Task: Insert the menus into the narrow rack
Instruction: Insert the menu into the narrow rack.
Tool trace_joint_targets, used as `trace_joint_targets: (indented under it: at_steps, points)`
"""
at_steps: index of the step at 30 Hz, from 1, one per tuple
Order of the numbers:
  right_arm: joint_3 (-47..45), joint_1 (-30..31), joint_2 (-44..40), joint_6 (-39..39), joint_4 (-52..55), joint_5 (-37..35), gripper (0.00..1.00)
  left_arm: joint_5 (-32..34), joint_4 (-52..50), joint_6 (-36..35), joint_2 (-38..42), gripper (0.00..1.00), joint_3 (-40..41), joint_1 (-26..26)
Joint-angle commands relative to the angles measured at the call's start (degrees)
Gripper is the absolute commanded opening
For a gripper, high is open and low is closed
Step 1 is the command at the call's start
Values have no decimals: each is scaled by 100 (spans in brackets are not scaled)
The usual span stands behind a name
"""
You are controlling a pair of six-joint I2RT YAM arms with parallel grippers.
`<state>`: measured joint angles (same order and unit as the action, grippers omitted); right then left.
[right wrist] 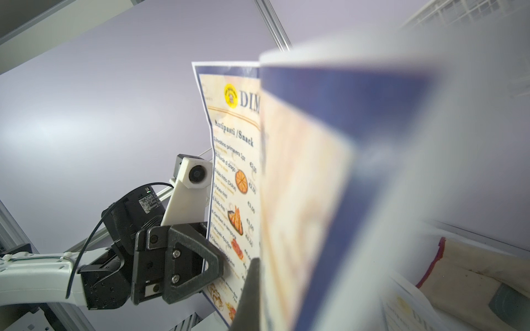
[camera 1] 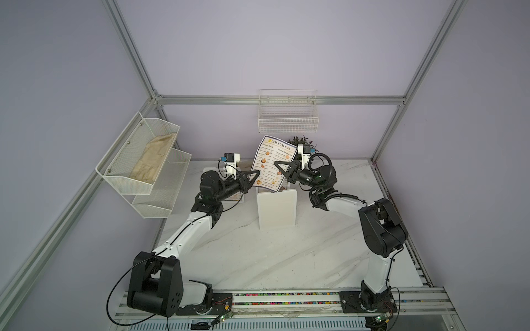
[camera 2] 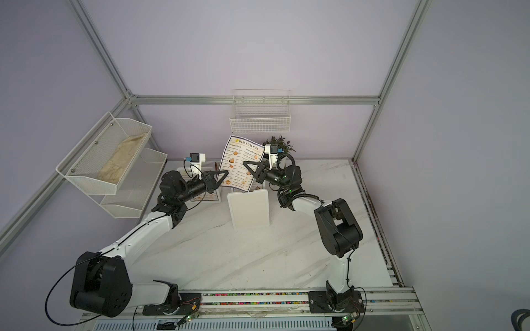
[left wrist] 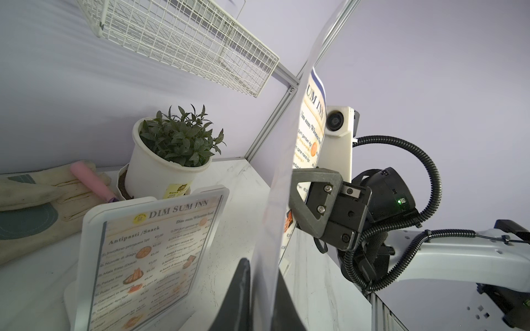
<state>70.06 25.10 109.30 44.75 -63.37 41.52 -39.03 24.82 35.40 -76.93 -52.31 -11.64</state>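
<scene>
Marble tabletop (camera 1: 272, 258) — right tool (camera 1: 276, 164) clamps one raised menu (camera 1: 272, 151), left tool part open around its edge; plant (camera 1: 301, 141) behind, wire rack (camera 1: 287, 120) above.

Right wrist view: near side of the held menu (right wrist: 329, 200) is pure blur, print unreadable there. Both top views: its body text is too small to read. Left wrist view: glove (left wrist: 34, 195) cut off by frame edge.
</scene>
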Motion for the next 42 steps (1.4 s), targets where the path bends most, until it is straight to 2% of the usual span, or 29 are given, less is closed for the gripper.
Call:
trace_joint_targets:
  at_steps: [1, 12, 24, 42]
  points:
    - [-4, -31, -267, 82, 64, -74, 0, -87, 246, 52, -24, 14, -368, 39]
    - [-186, -41, -337, 55, 176, -131, 0, -83, 222, 37, -81, 14, -361, 48]
    - [-476, -145, -506, -1, 170, -140, 0, -384, 512, 113, -322, 15, -402, 45]
    - [-811, -224, -696, -244, 166, 221, 0, -447, 582, 151, -244, 16, -334, 46]
